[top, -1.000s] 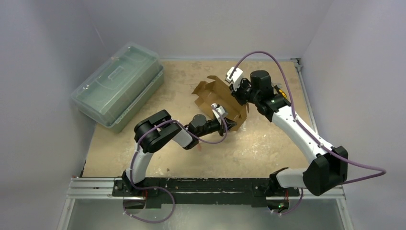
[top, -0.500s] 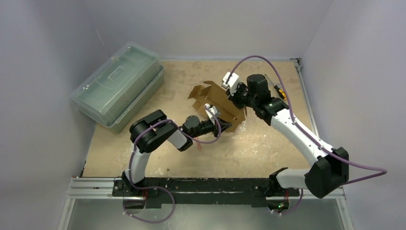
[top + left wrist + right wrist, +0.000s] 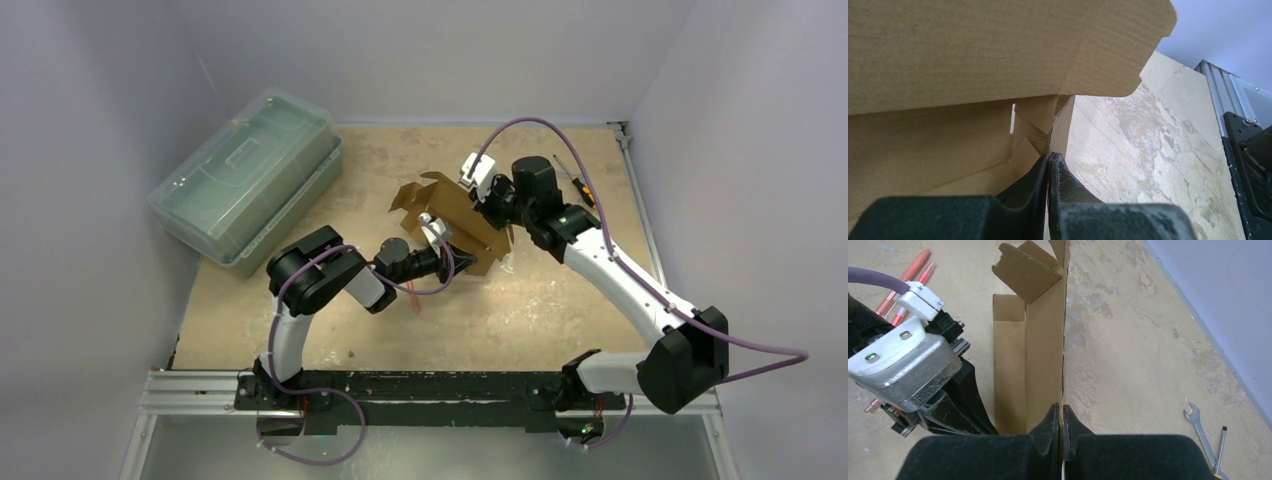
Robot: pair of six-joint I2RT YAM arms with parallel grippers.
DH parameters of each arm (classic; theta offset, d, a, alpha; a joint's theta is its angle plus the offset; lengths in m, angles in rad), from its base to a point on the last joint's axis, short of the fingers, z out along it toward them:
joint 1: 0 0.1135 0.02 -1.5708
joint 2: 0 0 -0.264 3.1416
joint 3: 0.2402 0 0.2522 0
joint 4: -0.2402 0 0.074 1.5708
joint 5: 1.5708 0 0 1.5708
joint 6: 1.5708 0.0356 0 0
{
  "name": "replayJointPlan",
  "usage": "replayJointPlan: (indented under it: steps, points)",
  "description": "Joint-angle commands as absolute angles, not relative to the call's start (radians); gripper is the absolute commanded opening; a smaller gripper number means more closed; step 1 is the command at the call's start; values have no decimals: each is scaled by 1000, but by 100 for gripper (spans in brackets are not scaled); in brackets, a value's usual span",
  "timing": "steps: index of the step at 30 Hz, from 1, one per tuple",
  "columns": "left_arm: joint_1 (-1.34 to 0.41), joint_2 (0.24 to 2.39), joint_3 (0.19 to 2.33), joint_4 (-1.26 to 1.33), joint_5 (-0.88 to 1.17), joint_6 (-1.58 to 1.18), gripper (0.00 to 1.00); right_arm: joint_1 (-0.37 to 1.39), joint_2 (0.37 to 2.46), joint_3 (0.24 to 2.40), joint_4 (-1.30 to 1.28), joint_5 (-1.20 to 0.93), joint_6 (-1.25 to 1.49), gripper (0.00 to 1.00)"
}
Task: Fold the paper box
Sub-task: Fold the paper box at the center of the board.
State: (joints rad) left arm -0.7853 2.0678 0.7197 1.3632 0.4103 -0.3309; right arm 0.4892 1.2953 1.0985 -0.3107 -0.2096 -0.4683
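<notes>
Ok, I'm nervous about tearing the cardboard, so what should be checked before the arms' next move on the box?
1. Left pincer shut on the brown cardboard paper box: ok.
2. Right pincer shut on a panel edge: ok.
3. Flaps folded in: not ok, they stand open.
4. Box clear of the tabletop: cannot tell.
5. Translucent green plastic case apart from the box: ok.
</notes>
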Motion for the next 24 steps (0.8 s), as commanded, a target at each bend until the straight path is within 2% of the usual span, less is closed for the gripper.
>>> replayJointPlan:
  steps: [1,9,14,24]
  points:
    - [-765,2036,704,1276,363,-291,0,497,1284,1121,-341,-228,-464,0]
    - [-755,2003,737,1124,328,-219,0,502,1293,1138,-352,-226,-457,0]
    - [-755,1982,741,1072,226,-194,0,521,1310,1154,-359,-230,-436,0]
    - [-757,2003,727,1212,144,-228,0,526,1369,1215,-386,-235,-391,0]
